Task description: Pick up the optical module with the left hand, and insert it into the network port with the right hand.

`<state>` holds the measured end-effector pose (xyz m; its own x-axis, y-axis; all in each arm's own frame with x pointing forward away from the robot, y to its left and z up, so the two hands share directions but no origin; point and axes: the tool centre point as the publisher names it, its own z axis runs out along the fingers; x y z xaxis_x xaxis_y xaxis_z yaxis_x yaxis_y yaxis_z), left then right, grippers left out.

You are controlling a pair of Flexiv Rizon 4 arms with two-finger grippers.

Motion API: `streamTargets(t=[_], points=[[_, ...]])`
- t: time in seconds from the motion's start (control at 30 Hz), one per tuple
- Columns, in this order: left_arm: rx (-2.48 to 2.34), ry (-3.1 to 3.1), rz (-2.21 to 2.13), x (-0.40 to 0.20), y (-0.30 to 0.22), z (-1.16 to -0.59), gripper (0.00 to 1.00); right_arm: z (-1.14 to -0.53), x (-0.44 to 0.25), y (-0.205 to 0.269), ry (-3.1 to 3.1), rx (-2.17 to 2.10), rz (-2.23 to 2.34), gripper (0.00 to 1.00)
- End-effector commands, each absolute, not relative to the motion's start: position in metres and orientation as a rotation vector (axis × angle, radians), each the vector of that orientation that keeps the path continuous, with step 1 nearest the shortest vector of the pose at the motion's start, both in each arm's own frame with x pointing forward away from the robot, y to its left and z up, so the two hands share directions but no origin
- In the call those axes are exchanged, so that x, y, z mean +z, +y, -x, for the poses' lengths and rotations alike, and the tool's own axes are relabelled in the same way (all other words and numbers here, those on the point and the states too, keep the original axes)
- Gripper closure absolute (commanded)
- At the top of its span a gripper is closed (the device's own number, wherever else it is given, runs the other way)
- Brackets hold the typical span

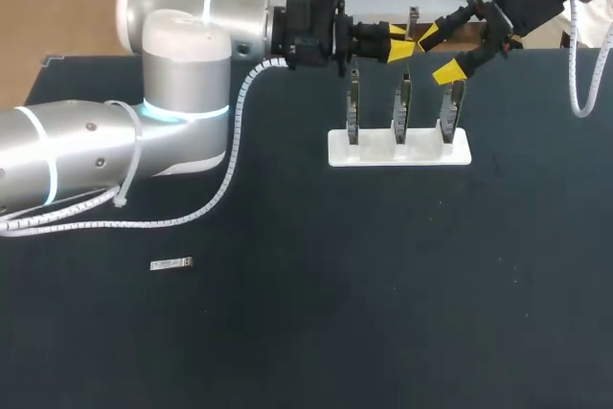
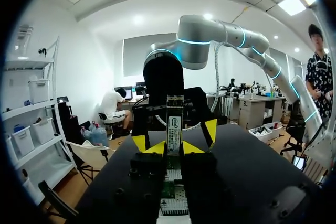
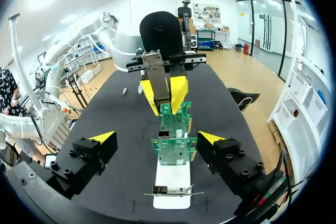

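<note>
Holding the optical module (image 2: 174,119) clamped between its fingers, left gripper (image 2: 174,149) hangs over the network cards (image 1: 399,107). Right gripper (image 3: 156,139) is wide open, empty, flanking the module. Risk: closing off-centre twists or drops the module onto the cards, or fingertips clash. Black table (image 1: 306,332), white stand (image 1: 399,152), small metal piece (image 1: 172,263) well apart.

My table (image 1: 383,313) is black throughout; the stand (image 1: 374,152) on it is plain white; the network cards (image 3: 174,151) standing in the stand are green with silvery ports; the optical module (image 2: 174,114) near the stand is silver-grey with a pale label; my left gripper (image 2: 173,148) and right gripper (image 3: 157,138) are black, tipped bright yellow.
</note>
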<state>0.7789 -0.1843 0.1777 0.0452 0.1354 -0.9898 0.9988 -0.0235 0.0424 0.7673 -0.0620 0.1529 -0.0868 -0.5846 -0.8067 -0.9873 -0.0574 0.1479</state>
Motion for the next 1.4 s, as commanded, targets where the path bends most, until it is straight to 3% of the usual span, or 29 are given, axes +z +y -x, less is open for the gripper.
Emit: streamTargets(t=[0.03, 1.4], points=[[-1.124, 1.292, -1.34, 0.181, -0.181, -0.772, 1.0, -0.769, 0.152, -0.062, 1.707, 1.024, 1.678, 0.0], [-1.204, 1.339, -1.335, 0.169, -0.188, -0.766, 1.0, -0.769, 0.152, -0.062, 1.707, 1.024, 1.678, 0.0]])
